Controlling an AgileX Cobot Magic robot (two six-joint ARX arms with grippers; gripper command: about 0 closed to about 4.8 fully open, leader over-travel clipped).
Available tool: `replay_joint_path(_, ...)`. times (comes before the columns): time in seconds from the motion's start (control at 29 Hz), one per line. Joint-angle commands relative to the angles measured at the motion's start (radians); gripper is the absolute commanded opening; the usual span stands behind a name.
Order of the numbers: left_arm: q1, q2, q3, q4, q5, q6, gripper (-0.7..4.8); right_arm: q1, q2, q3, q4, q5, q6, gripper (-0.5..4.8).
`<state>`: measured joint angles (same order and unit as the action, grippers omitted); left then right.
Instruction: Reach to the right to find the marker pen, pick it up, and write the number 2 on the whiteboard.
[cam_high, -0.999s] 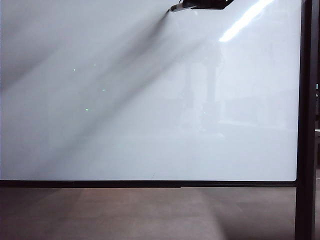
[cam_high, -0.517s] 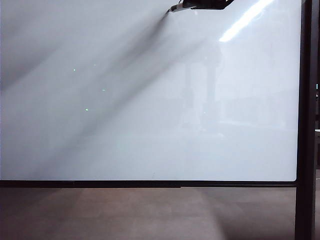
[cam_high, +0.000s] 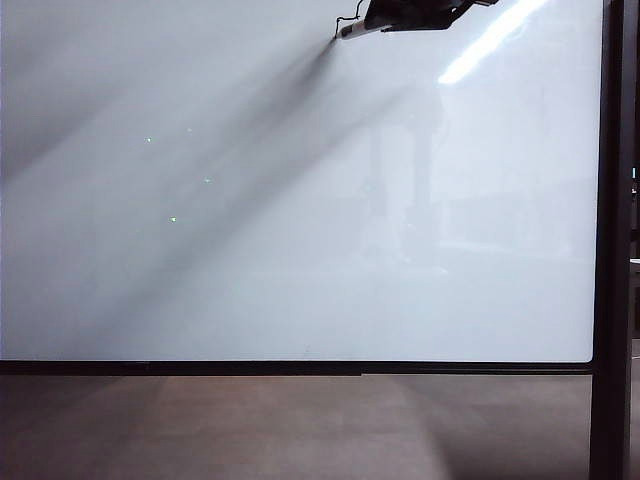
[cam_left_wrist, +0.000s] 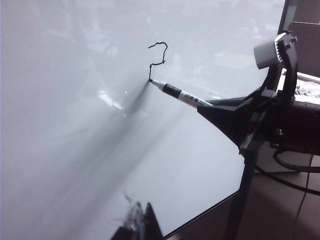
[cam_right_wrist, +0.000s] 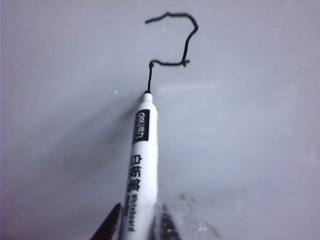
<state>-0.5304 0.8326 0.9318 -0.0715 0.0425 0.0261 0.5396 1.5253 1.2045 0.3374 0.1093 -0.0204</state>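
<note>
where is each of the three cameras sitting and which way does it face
Exterior view: off the arms, square-on to the whiteboard; only the right gripper with the marker pen shows, at the top edge.
Left wrist view: on the left arm, looking along the board; left gripper fingers at the frame edge, right gripper beyond.
Right wrist view: behind the right fingers, looking down the pen at the number 2.
Both wrist views share the pen tip touching the unfinished 2.
</note>
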Motion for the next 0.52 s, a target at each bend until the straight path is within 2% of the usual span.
replay_joint_path(0.03, 0.002, -0.002, 0.003, 0.006, 0.006, 0.001, -0.05, -0.001, -0.003, 0.006, -0.009, 0.001, -0.002, 0.39)
replay_joint_path(0.31, 0.002, -0.002, 0.003, 0.006, 0.006, 0.001, -0.05, -0.001, -0.003, 0.006, -0.011, 0.005, -0.003, 0.39)
replay_joint_path(0.52, 0.002, -0.002, 0.003, 0.006, 0.006, 0.001, -0.05, -0.001, -0.003, 0.006, -0.011, 0.048, -0.003, 0.39)
